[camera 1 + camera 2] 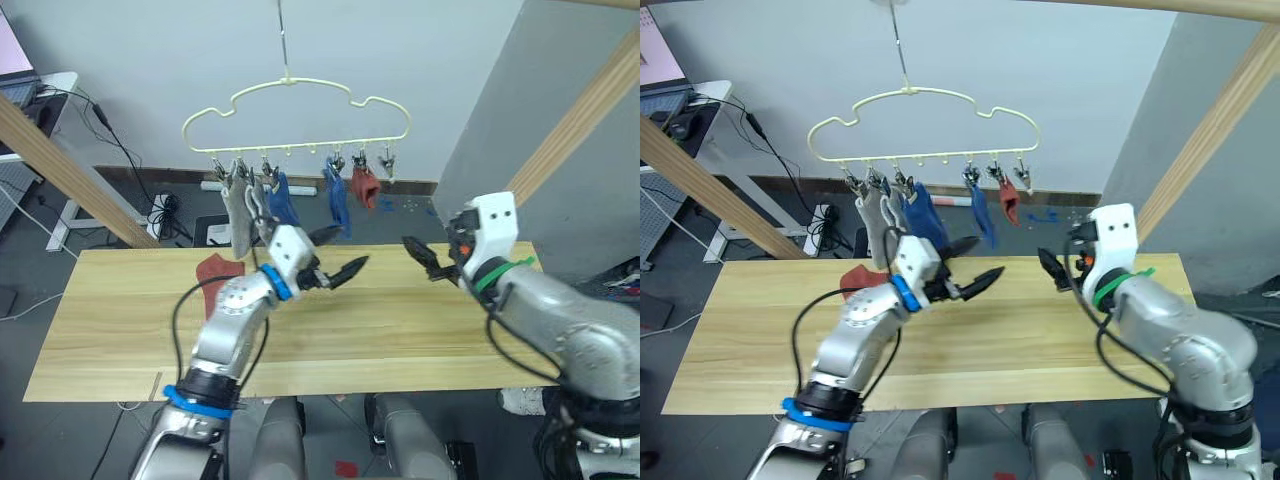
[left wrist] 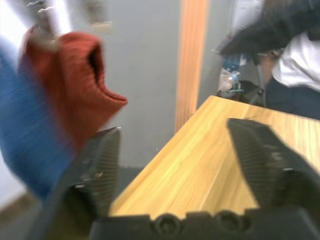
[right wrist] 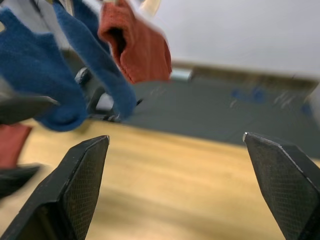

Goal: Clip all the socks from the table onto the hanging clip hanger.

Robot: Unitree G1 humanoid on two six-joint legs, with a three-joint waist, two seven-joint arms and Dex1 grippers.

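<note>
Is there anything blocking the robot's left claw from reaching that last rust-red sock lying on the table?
Nothing visible does. The rust-red knit sock lies on the pale wooden table, beside the open left gripper; only the left arm hides part of it.

Grey wall (image 1: 420, 50), dark floor (image 1: 60, 260) w/ cables (image 1: 160, 212), wooden poles (image 1: 70, 175).

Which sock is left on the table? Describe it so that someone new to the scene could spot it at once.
Start at the long pale wooden table under the clip hanger. Near the far edge on the robot's left, just left of the left gripper, lies one rust-red sock. It lies flat on the wood, while its rust-red twin and the others hang from clips.
</note>
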